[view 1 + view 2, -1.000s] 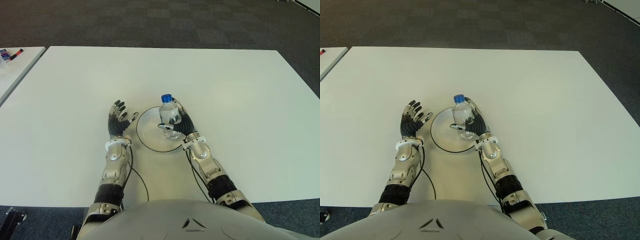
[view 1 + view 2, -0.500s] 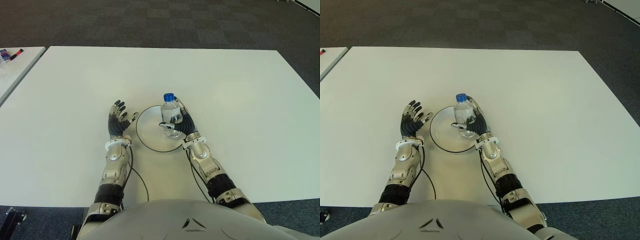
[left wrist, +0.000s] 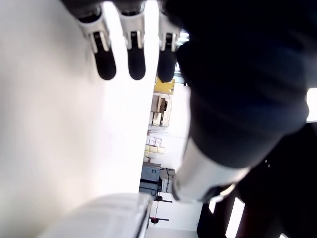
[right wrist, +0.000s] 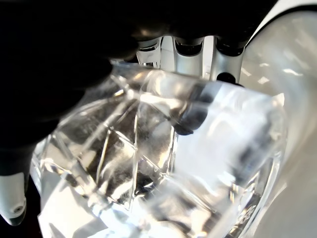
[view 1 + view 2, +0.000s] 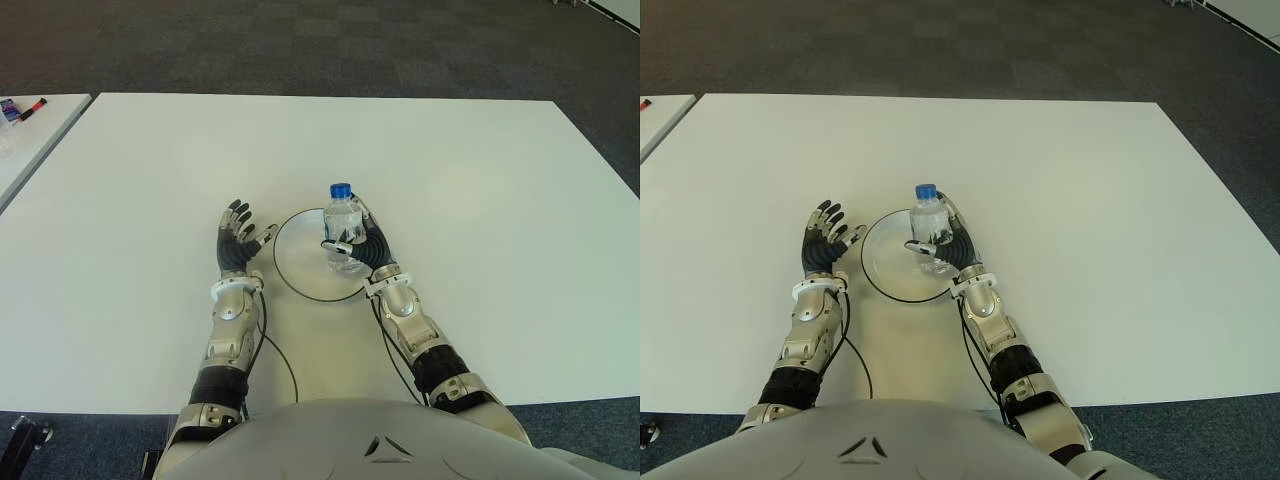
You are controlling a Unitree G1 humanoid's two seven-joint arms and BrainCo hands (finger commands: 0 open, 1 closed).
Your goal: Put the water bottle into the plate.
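Presently, eye views: the right hand (image 5: 368, 250) grips the clear plastic water bottle with blue cap (image 5: 342, 226) upright over the round white plate (image 5: 300, 268); bottle and hand have shifted slightly farther across it than a second ago, so placement seems near. Open-fingered, the left hand (image 5: 238, 243) shows beside the plate's left. Right wrist view: fingers (image 4: 223, 52) wrap the bottle.

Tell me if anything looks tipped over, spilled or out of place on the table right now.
Nothing stands out. The water bottle is upright with its blue cap on, gripped by the right hand at the plate's right side. The left hand shows open just left of the plate. No spill shows on the white table.
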